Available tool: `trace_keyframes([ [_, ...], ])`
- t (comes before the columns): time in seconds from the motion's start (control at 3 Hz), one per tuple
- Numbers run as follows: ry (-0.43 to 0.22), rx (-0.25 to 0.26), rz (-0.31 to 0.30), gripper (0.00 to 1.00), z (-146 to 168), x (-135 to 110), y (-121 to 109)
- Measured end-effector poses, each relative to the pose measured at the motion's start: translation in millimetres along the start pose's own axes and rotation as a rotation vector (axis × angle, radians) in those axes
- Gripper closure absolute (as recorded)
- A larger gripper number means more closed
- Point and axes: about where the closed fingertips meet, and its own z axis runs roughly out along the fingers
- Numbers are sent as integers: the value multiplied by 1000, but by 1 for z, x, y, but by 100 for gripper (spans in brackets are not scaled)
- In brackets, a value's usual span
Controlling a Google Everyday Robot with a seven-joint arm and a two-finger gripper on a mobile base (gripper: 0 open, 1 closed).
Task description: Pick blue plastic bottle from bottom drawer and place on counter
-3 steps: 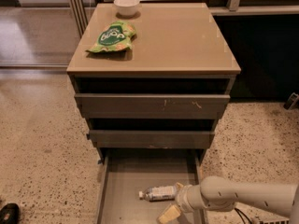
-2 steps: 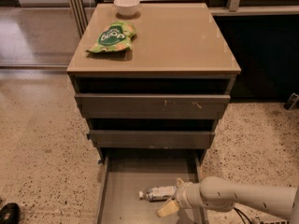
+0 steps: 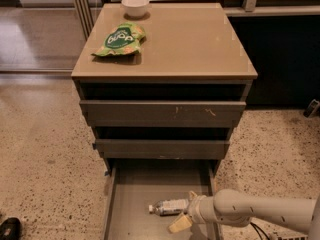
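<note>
Blue plastic bottle (image 3: 167,207): lies on its side on the grey floor of the bottom drawer (image 3: 130,204), which is pulled out; white cap to the left, base to the right.

Gripper (image 3: 184,210): reaches in over the drawer's right wall to the bottle's base. Its fingers are spread, one behind the bottle and one tan pad (image 3: 179,224) in front, clamping nothing.

Upper drawers (image 3: 162,113): stacked above the drawer's rear.

Counter (image 3: 200,44): carries a green snack bag (image 3: 120,40) and a white bowl (image 3: 135,5) at its left rear.
</note>
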Motion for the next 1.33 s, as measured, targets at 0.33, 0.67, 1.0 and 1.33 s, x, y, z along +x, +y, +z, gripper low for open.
trace_keyframes([
  [0.33,106,93,22,0,-11,5,-11],
  [0.67,219,189,60,0,-15,22,-7],
  [1.0,222,213,13,0,4,4,-5],
  [1.33,193,177,28,0,6,8,-5],
])
